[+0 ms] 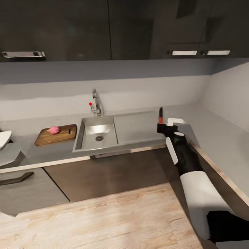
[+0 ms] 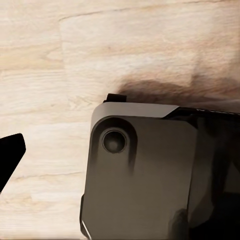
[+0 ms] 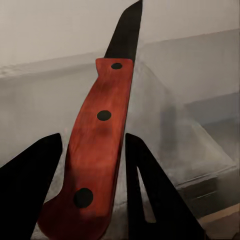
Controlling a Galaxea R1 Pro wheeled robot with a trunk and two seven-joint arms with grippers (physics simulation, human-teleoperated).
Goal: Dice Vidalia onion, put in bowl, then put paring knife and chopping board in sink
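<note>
The right gripper (image 3: 92,165) has both dark fingers (image 3: 27,185) pinching the paring knife (image 3: 100,145) by its red handle (three rivets showing), blade pointing away from the gripper toward the back wall.

Open countertop (image 1: 214,138) right of the sink (image 1: 98,133); flat drainboard (image 1: 136,126) unobstructed. Faucet (image 1: 96,103) upright behind the basin, blocking approach from the rear (red-knobbed lever beside it). Chopping board (image 1: 55,135) just left of the sink, topped by the Vidalia onion (image 1: 53,129). Overhead room capped by wall cabinets (image 1: 103,29).

Soft, even, slightly blurry renders; glossy dark cabinets (image 1: 69,31) reflect faintly, shadows diffuse.
</note>
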